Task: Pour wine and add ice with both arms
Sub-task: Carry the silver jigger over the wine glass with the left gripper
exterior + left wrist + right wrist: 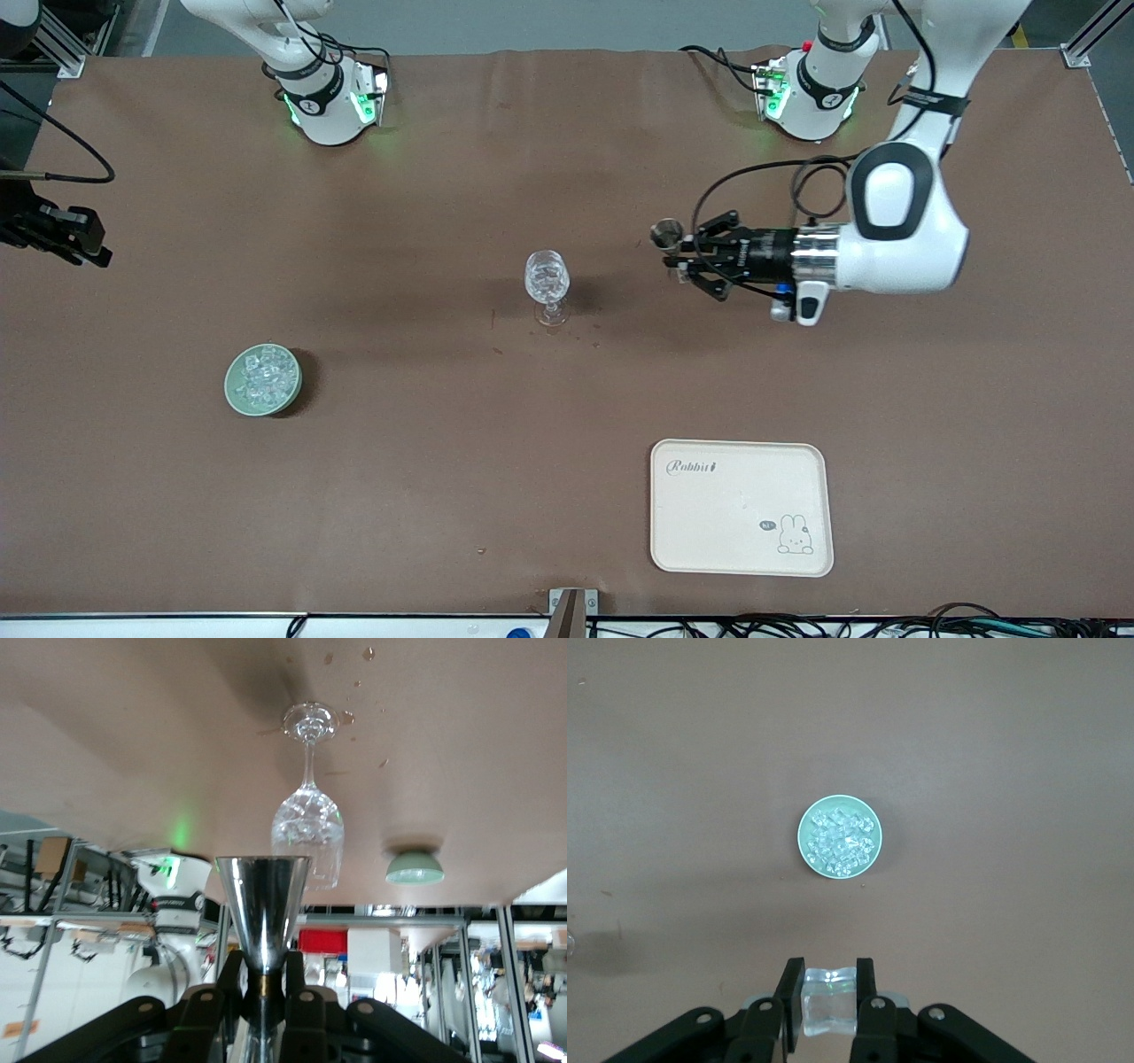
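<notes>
Right gripper (828,997) clamps ice cube (829,1001).

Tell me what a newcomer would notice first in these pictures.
The left end effector holds a steel jigger roughly upright, to the right of the stemmed glass at mid-table. The right end effector grips an ice cube high above the green bowl of ice.

jigger (263,911) – polished metal | glass (547,276) – clear | table (399,496) – matt brown
</notes>
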